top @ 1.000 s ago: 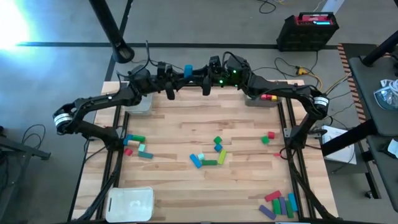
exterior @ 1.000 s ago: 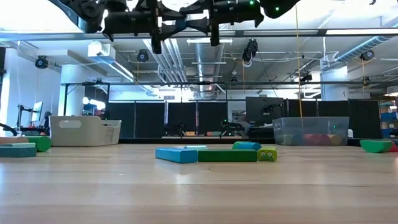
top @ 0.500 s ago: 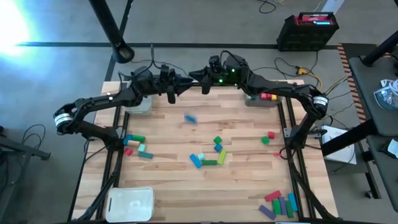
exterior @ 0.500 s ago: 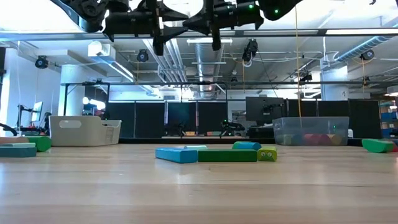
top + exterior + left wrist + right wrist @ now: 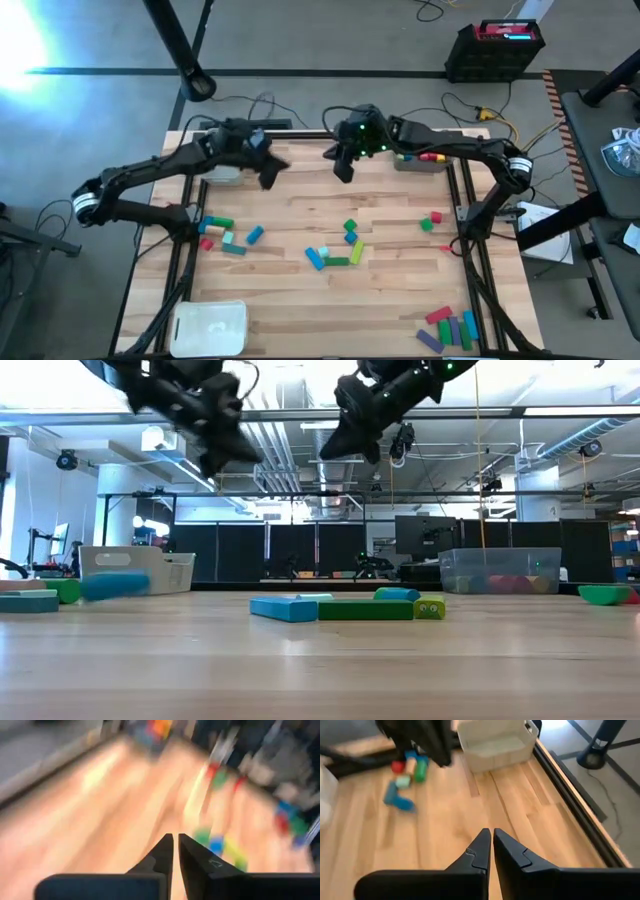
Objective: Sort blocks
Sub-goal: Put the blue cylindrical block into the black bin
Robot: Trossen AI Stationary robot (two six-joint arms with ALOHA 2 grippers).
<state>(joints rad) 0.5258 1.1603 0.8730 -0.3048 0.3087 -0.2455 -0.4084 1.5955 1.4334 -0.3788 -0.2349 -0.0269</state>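
At the table's (image 5: 300, 305) left edge, a blue block (image 5: 254, 234) now lies beside the cluster of green (image 5: 221, 223), red (image 5: 206, 243) and teal blocks (image 5: 233, 248). One second ago it was pinched up between the two grippers over the far edge, and half a second ago it was a blur in mid-air above the boards. In the low view it shows as a smeared blue shape (image 5: 116, 585) in front of the white tray (image 5: 150, 570).

The left gripper (image 5: 270, 176) has pulled away from the right one and now hangs over the far left part of the table, near the white tray (image 5: 222, 172) at the far left corner. In its wrist view its fingers (image 5: 161, 854) are pressed nearly together and hold nothing.

In the middle of the table the group of blue (image 5: 315, 259), green (image 5: 336, 261) and yellow blocks (image 5: 357, 252) lies as it did before.

The right gripper (image 5: 343, 170) has also drawn back from the meeting point and now hangs over the far middle of the table. Its fingers (image 5: 480, 851) are pressed together, empty.

Toward the right edge, the red (image 5: 435, 216) and green pair (image 5: 426, 226) is unchanged, as is the clear tray (image 5: 425, 160) at the far right corner with blocks in it. The row of coloured bars (image 5: 450, 328) at the near right corner has not moved either.
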